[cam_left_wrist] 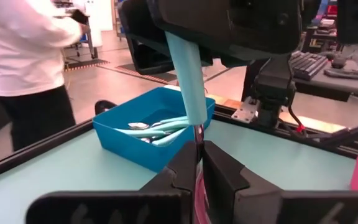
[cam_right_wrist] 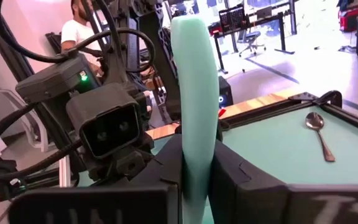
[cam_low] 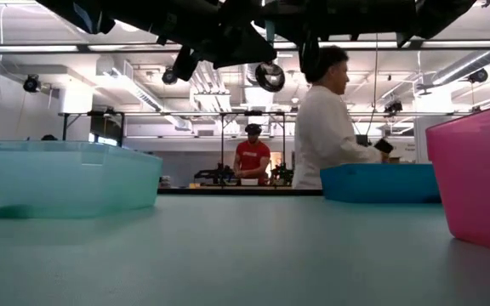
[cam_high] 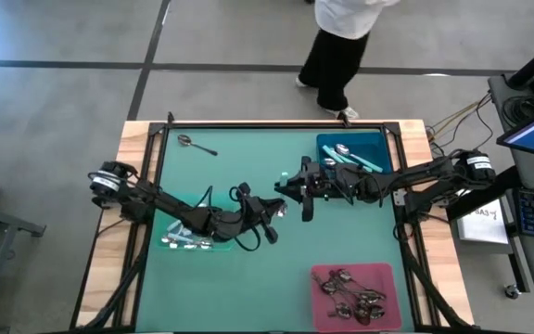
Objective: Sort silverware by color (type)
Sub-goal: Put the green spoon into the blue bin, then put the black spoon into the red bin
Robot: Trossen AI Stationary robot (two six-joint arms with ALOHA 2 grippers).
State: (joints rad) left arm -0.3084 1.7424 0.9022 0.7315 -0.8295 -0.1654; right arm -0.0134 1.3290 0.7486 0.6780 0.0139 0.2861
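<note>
Both grippers meet mid-surface, left gripper (cam_high: 272,210) and right gripper (cam_high: 297,184) on a teal-handled spoon (cam_high: 284,180).

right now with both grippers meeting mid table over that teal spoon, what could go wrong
1. Both hold the teal-handled spoon: the right gripper is shut on its handle and the left gripper pinches the other end. If both pull, or neither lets go cleanly, it could twist out and drop.
2. The arms are very close above the table, so a careless retreat could knock them together.
3. One dark spoon lies alone near the far edge and may get overlooked.
</note>
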